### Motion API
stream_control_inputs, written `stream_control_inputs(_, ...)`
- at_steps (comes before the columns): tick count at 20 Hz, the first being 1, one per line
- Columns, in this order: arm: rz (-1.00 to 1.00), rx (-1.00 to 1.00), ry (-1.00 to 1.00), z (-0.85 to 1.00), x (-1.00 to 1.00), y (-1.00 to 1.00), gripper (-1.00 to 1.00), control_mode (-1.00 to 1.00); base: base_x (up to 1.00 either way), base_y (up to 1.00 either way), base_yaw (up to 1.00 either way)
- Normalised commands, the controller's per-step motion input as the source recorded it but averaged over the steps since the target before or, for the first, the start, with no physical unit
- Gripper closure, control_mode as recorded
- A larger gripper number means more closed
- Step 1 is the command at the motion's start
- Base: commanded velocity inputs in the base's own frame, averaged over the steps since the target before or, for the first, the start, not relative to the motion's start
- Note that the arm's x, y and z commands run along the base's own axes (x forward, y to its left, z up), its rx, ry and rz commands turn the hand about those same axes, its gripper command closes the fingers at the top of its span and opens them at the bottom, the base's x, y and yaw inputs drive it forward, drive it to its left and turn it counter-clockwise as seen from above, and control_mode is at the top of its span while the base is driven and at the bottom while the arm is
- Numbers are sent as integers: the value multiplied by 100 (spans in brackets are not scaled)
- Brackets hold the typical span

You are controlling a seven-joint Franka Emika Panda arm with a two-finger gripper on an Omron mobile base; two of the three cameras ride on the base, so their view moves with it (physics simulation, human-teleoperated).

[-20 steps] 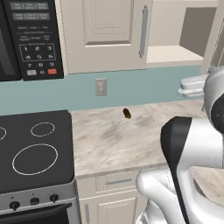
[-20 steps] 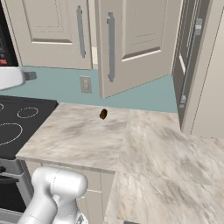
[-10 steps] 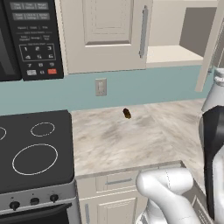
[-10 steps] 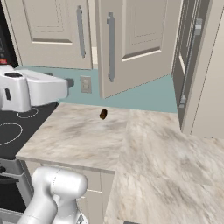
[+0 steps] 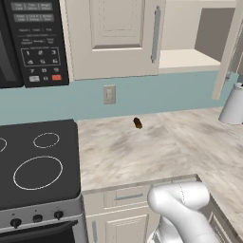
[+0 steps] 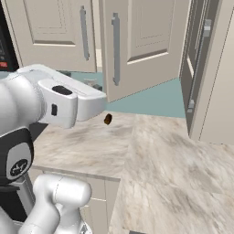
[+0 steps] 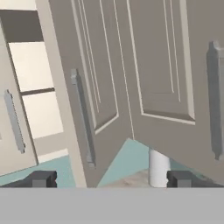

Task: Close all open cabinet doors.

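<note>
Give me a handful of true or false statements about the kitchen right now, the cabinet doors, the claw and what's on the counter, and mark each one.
1. The left cabinet door, next to the microwave, is shut. True.
2. The cabinet door to its right is shut too. False: it stands swung out over the counter, and the shelf behind it shows in the left base view.
3. The claw grips that door's handle. False: in the hand view its fingertips stand apart with nothing between them, facing the open door.
4. A small dark object lies on the counter below the wall outlet. True.
5. A pot sits on the stove. False: the visible burners are bare.
</note>
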Motion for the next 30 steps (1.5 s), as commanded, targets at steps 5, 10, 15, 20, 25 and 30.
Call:
stream_control_inputs(5, 18, 18, 1, 32, 0, -28, -100, -100, 0, 0, 0)
stream_control_inputs(10, 19, 17, 2, 19, 0, -30, -100, -100, 0, 0, 0)
stream_control_inputs(15, 13, 19, -8, -5, 7, -18, -100, -100, 0, 0, 0)
stream_control_inputs(20, 6, 15, -12, -19, 37, -1, -100, -100, 0, 0, 0)
stream_control_inputs(25, 0, 12, -4, -26, 77, 0, -100, -100, 0, 0, 0)
stream_control_inputs(30, 0, 13, 0, -23, 78, -1, -100, -100, 0, 0, 0)
